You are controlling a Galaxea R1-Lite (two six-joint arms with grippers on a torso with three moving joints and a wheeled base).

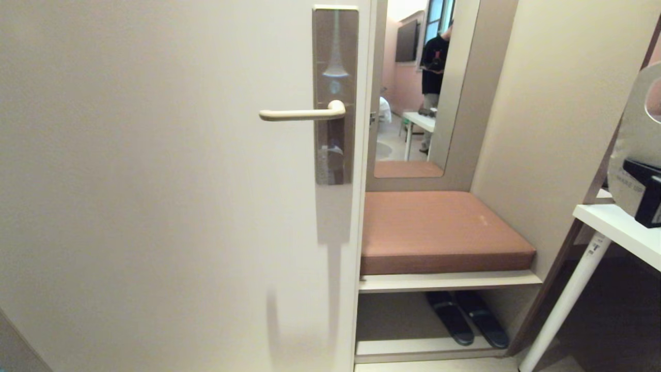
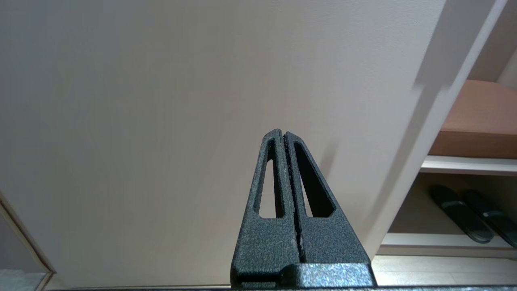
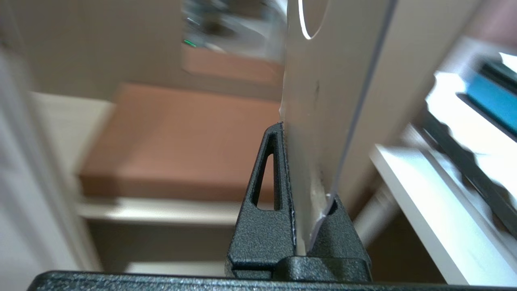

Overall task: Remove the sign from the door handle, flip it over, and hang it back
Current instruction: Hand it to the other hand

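You are looking at the sign [image 3: 319, 109] clamped between the right gripper's [image 3: 301, 226] jaws, which are pinching its lower end while the oval hole is pointing away from the wrist. In the head view the sign [image 1: 635, 134] is showing at the far right edge, over the near corner of the white table [image 1: 619, 227], well apart from the door [image 1: 155, 181]. The face turned toward the head camera is looking pale grey-white with some dark print low down; you cannot read it.

The handle [image 1: 302, 114] is sticking out bare from its bronze plate [image 1: 334, 93] near the door's right edge, with nothing hanging on it. So the first step is looking done: the sign is off the handle and is being carried off to the side.

Whether the flip is finished is hard for you to judge from here, since only one face is showing and the sign is being held nearly edge-on in the wrist view. My reading is that the turning-over is under way or about to be, and the re-hanging is wholly left: the hole will have to be brought back over the free end of the lever.

The left gripper [image 2: 284, 135] is sitting with its jaws pressed together, holding nothing, low in front of the door and taking no part.

Beyond the door's edge a brown cushion [image 1: 439, 227] is lying on a bench, with slippers [image 1: 467, 318] beneath.
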